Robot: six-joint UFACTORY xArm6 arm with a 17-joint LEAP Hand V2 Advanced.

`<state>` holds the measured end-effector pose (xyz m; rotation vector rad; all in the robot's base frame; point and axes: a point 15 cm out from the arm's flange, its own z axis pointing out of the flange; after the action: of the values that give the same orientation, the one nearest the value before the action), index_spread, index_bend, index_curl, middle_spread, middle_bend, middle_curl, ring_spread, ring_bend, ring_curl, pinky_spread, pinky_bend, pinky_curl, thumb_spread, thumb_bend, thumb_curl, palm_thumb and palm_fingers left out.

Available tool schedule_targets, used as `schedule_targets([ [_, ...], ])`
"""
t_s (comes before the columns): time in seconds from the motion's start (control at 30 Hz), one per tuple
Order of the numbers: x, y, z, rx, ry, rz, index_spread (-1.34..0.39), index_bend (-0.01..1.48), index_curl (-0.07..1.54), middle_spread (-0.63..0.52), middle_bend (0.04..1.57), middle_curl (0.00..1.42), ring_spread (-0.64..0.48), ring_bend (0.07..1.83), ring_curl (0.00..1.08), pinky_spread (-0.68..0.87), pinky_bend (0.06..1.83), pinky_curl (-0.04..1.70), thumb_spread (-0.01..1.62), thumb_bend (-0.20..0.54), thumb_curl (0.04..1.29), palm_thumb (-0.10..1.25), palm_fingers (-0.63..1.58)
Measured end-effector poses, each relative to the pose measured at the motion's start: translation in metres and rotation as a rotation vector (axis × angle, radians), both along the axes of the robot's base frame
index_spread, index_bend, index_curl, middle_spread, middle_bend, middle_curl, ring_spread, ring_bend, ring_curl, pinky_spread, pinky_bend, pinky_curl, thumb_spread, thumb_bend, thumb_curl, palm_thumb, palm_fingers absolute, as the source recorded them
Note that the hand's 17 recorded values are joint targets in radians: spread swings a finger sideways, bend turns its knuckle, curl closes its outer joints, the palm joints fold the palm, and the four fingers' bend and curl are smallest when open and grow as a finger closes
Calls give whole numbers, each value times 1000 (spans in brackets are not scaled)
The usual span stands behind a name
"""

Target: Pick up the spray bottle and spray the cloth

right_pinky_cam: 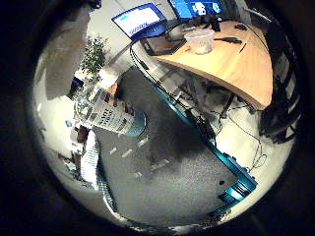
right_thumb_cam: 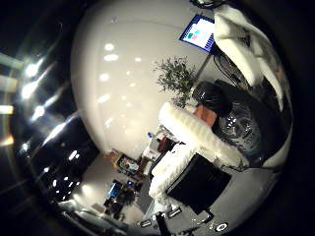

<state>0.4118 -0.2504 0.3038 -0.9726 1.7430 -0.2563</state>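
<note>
Your robot hand (right_thumb_cam: 206, 135) has its fingers beside the spray bottle (right_pinky_cam: 110, 115), which is upright on the mat; the cloth isn't clearly visible from here.

Clear spray bottle (right_pinky_cam: 114, 114) with printed label and orange trigger, on dark grey mat, cloth not discernible

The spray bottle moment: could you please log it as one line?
spray bottle: upright on dark mat | hand: fingers beside bottle, grasp unclear | cloth: not identified | spray: not yet
</note>
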Motion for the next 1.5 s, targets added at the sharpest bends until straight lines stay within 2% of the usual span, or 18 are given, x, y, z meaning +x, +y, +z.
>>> schedule_targets([
  [0.1,0,0,0,-4,-1,2,-378,308,810,-248,960,890,-241,1341,732,-392,1102,1023,1210,-17,345,598,559],
  [0.23,-1,4,-3,-8,7,19,-376,264,750,-204,747,800,-194,1158,659,-391,985,957,1187,-17,355,609,290],
  [0.3,-3,7,-7,-16,22,38,-378,347,719,-152,630,728,-140,983,595,-290,817,921,1182,-17,361,615,107],
  [0.4,-3,8,-8,-16,25,40,-390,376,645,-79,492,619,-55,801,495,-75,658,830,1173,-18,364,621,49],
  [0.57,-3,8,-10,-11,30,42,-395,318,535,-20,357,496,44,603,390,228,515,684,1166,-20,365,623,45],
  [0.73,-2,9,-12,-3,36,43,-392,217,444,8,263,417,102,454,313,343,407,546,1159,-20,359,608,106],
  [0.9,1,8,-17,6,43,42,-387,175,396,12,200,380,145,394,282,385,342,463,1147,-18,363,620,172],
  [1.1,13,16,-31,37,65,70,-371,174,360,12,190,354,177,375,265,418,345,417,1127,-15,367,666,214],
  [1.4,26,11,-38,50,76,78,-337,178,339,-16,197,340,144,404,254,425,364,370,1113,-16,368,700,334],
  [1.5,26,11,-41,56,81,77,-336,169,332,-31,208,345,99,457,256,424,403,362,1118,-15,368,729,434],
])
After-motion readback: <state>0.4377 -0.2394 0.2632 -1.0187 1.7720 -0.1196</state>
